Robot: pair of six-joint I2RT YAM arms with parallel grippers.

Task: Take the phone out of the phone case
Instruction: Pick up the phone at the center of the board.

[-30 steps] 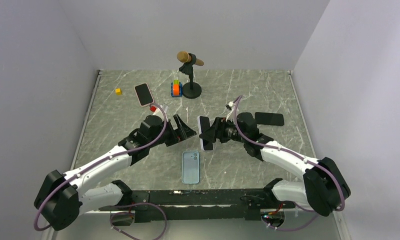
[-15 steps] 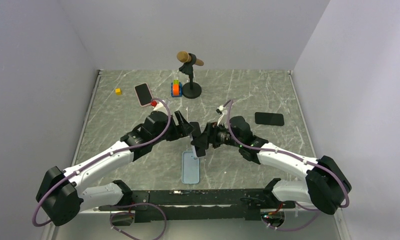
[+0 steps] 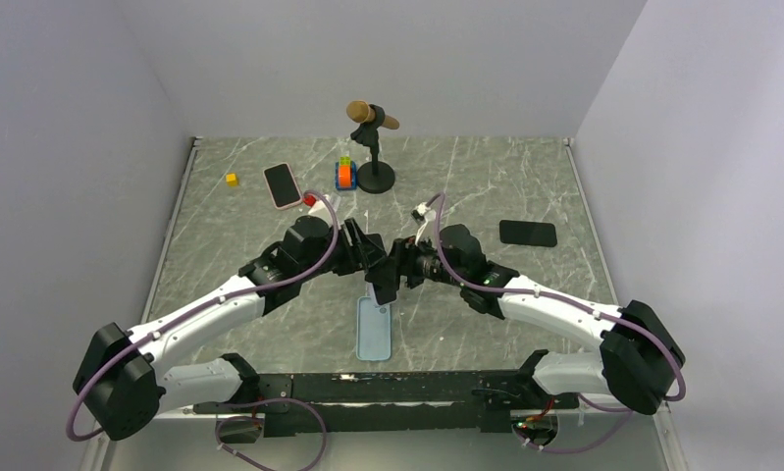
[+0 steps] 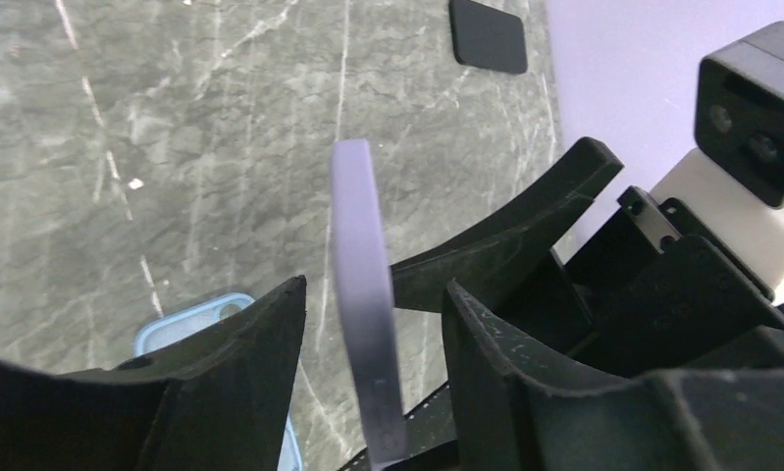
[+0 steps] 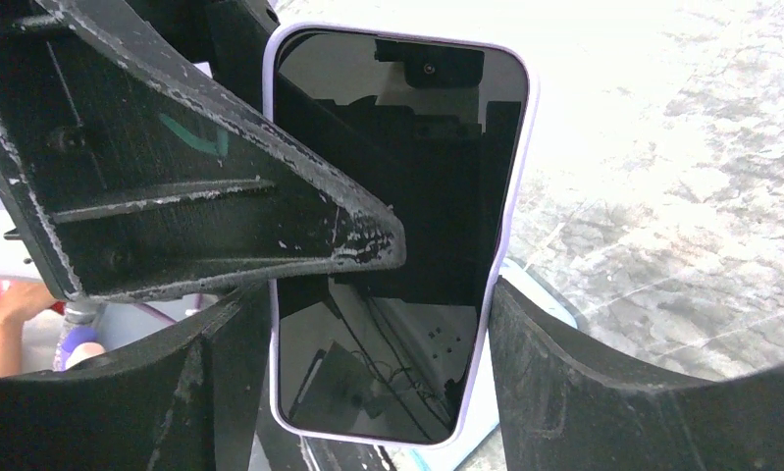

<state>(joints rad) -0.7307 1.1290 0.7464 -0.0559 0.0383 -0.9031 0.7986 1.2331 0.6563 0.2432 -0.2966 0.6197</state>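
Marble table | right claw clamps phone, held above case | left claw apart

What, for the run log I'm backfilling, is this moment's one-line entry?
right gripper shut on phone, aloft | left gripper open, straddling phone | case flat on table

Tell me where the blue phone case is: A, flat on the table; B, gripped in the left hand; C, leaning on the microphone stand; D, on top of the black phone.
A: the blue case lies flat on the table, with nothing gripping it.
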